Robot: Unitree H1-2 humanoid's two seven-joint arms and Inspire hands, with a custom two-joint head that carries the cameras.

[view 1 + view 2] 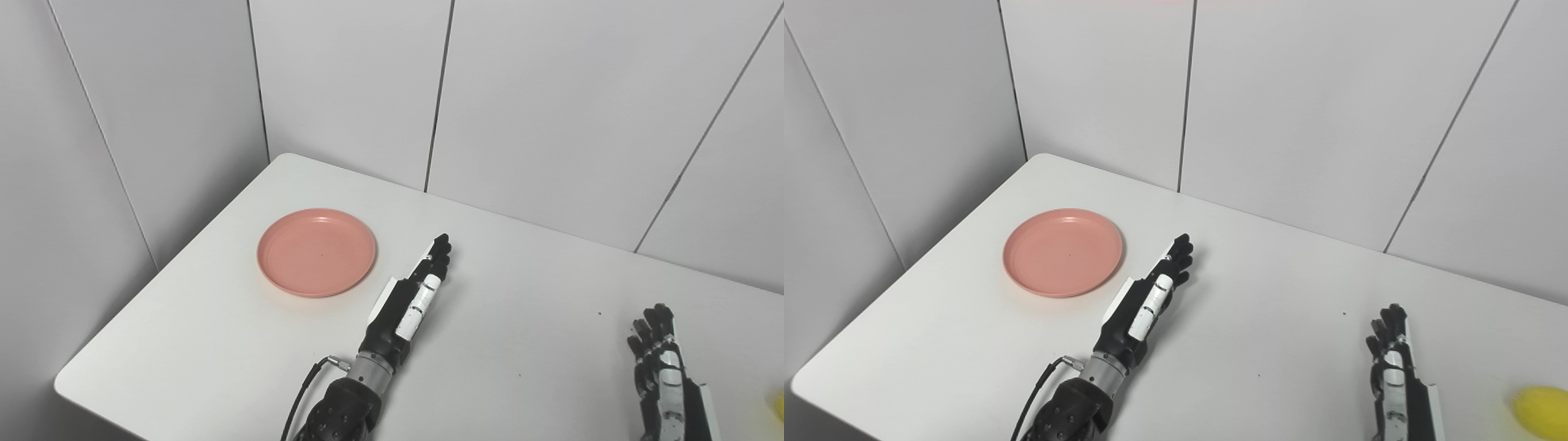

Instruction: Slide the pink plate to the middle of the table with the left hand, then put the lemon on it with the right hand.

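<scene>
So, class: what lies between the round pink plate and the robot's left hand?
Nothing: only bare white table separates the round pink plate from the black left hand, seen in both eye views.

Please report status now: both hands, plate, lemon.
Left hand open, just right of pink plate, not touching. Right hand open, holding nothing. Lemon on table far right. Nothing in the way.

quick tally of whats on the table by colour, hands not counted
pink: 1, the plate
yellow: 1, the lemon, at the right edge of the view
total: 2
</scene>
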